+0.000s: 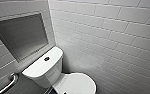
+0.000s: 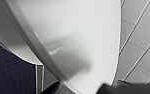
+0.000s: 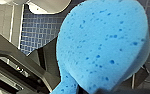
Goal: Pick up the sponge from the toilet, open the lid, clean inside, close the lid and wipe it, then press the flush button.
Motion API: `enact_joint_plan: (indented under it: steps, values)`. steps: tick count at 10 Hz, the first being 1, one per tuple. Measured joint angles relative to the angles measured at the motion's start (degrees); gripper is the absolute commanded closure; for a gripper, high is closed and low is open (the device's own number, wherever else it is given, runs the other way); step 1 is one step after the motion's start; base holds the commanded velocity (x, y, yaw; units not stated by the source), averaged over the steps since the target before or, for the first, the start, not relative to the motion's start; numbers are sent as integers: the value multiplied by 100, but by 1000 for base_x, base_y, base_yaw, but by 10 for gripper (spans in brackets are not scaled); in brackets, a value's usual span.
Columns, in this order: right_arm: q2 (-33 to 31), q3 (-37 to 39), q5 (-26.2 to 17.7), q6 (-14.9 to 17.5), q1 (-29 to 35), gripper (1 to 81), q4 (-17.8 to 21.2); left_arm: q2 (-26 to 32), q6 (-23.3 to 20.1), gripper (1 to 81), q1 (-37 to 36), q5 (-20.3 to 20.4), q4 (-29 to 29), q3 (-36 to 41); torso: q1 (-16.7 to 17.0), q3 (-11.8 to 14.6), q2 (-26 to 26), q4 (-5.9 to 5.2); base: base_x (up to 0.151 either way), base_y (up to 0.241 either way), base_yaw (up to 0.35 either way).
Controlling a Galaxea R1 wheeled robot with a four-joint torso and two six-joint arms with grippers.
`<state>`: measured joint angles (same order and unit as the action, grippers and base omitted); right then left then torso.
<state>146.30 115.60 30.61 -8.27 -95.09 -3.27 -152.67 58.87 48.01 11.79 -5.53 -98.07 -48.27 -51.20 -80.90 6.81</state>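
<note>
Right wrist view: the sponge (image 3: 103, 45), big and blue with little dark dots, pinched at its thin end by the right gripper (image 3: 77, 87). Held up over the dark blue floor tiles (image 3: 38, 30), off the toilet (image 1: 53, 75). So picking up the sponge: done.

Head view: the lid (image 1: 78, 83) down flat over the bowl, white and shiny. Flush button (image 1: 46, 59) on top of the tank (image 1: 38, 68), with no gripper near it.

Left wrist view: very close above the lid, with a grey shadow lying across the white. Left gripper (image 2: 86, 90) showing as dark bits at the edge. It is wide open.

No way to tell about the cleaning inside, with the lid shut. Looks like an early spot in the job (just a guess). Probably left to do: lifting the lid, scrubbing inside, shutting it, wiping the top, then pushing the button.
</note>
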Motion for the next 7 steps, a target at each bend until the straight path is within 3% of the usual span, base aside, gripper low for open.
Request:
enact_joint_plan:
  steps: [4,7]
  values:
    - [20,5,-2,0,2,811,0,772,1353,10,0,719,-100,607,0,0,0,0,0,0,0]
    - [17,5,0,0,2,811,2,916,1775,10,0,998,-140,670,0,0,0,0,0,0,0]
